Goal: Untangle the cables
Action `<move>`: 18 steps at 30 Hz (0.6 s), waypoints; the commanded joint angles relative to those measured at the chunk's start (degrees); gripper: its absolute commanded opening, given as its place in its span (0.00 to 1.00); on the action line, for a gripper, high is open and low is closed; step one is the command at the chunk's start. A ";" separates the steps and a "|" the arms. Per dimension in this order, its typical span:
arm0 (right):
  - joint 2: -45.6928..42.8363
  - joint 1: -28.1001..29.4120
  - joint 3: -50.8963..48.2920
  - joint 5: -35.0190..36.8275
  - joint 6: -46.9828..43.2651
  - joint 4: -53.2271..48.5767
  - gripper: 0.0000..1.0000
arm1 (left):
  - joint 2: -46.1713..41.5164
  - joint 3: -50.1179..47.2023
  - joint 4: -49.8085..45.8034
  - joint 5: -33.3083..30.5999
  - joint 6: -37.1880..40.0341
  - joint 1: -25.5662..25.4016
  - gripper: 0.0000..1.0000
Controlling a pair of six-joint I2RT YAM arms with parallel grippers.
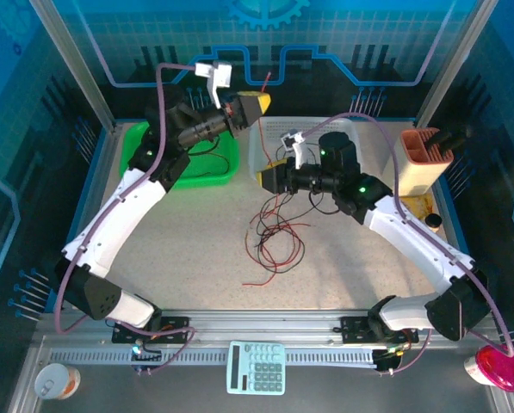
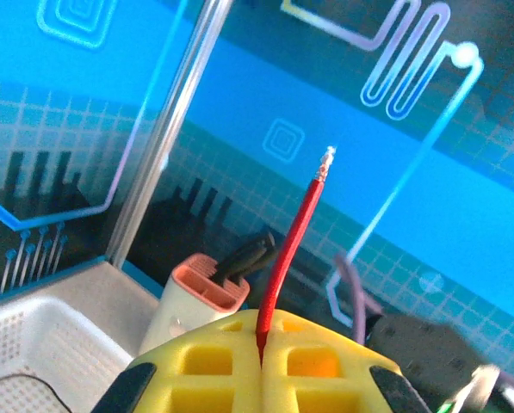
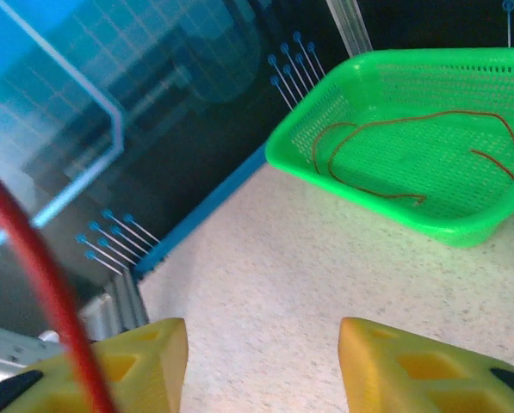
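The tangled red and black cables [image 1: 275, 237] lie mid-table. My left gripper [image 2: 261, 344] is pressed together, pinching a red wire [image 2: 291, 249] whose lower run is hidden. My right gripper [image 3: 263, 361] is spread. A blurred red strand [image 3: 41, 267] crosses one finger, and I can't tell if they touch. Another loose wire [image 3: 411, 118] lies in the green basket [image 3: 450, 222].

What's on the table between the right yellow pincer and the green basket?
Nothing: in the right wrist view, bare speckled tabletop runs from right pincer to green basket.
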 commanded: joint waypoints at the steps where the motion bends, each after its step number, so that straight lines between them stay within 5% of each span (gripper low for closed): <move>1: 1.02 0.24 -3.17 1.63 0.16 3.87 0.40 | -1.93 5.11 -1.61 -5.41 0.23 -0.47 0.00; 6: 1.44 0.18 -7.89 3.47 1.10 6.11 0.26 | -2.01 10.42 -4.50 -9.85 2.31 -0.31 0.00; 11: 2.31 0.22 -10.73 4.73 1.89 7.67 0.26 | -0.90 16.03 -8.25 -13.12 5.45 0.45 0.00; 18: 2.95 0.14 -13.00 6.27 2.36 7.20 0.58 | 0.83 20.49 -10.44 -15.25 5.38 7.90 0.00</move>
